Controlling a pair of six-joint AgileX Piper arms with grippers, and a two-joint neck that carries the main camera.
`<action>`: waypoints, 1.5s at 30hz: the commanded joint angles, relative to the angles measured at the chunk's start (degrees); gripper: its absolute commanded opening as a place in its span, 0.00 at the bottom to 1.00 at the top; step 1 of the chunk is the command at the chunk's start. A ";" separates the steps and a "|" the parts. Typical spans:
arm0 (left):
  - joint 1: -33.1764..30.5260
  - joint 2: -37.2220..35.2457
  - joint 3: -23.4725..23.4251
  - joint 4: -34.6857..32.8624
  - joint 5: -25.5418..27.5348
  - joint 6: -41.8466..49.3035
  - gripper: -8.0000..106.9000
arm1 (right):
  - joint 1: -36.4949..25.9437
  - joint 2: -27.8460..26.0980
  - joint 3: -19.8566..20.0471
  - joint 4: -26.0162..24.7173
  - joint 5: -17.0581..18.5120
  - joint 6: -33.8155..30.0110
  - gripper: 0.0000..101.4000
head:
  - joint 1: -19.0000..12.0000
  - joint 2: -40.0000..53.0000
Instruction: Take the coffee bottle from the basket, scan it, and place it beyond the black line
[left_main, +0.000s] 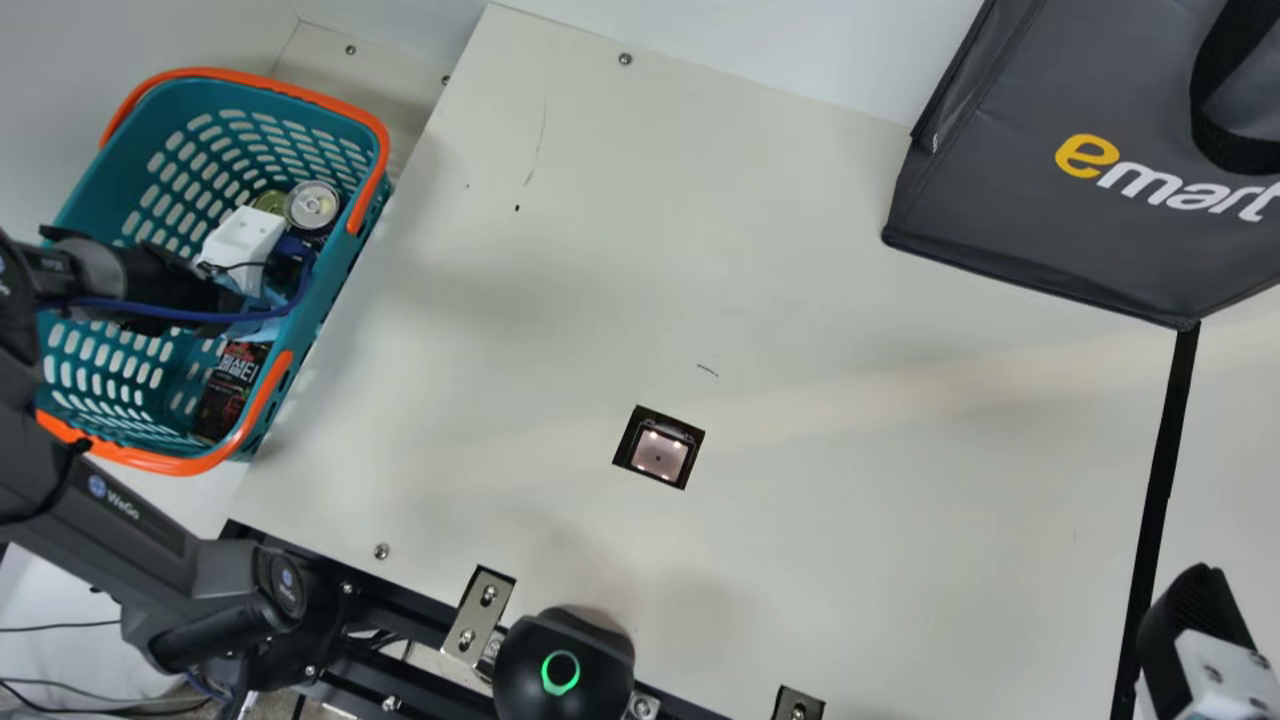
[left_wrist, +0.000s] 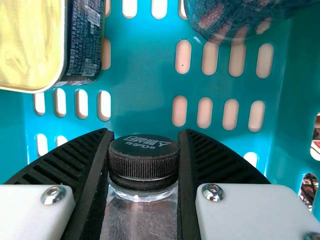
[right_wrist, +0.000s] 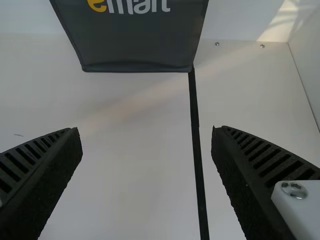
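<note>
Black-capped coffee bottle (left_wrist: 141, 215) pinched inside the basket (left_main: 105, 170)

Left gripper (left_main: 242, 242): reaches down into the teal basket; in the left wrist view, its two ribbed fingers press the bottle from either side, at the cap (left_wrist: 144, 155) and just below it; cap end faces the wrist camera.

Right gripper (left_main: 1205, 635): over the table's (left_main: 860, 480) side near the black line (left_main: 1160, 470); fingers spread wide, nothing between them; the line runs through the gap as seen from the right wrist.

Basket contents also noted: a tin with a yellowish lid (left_wrist: 30, 45); a round silver-topped can (left_main: 312, 205); a dark red package (left_main: 230, 390) against the basket wall.

Table: scanner window (left_main: 660, 455) set in the cream surface, lit, between basket and line; dark grey bag (left_main: 1000, 200) at the line's far end, its lower corner meeting the tape.
</note>
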 joint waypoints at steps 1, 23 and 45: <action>-0.03 -0.44 0.10 -0.25 0.24 -0.04 0.16 | 0.00 0.00 0.00 0.00 0.00 0.00 0.90 | -1.48 0.14; 1.90 -11.43 0.58 1.91 6.51 -4.01 0.16 | 0.00 0.00 0.00 0.00 0.05 0.00 0.90 | -1.48 0.14; 7.19 -28.33 2.36 9.29 20.02 -11.41 0.16 | 0.00 0.00 0.00 0.00 0.05 0.00 0.90 | -1.48 0.14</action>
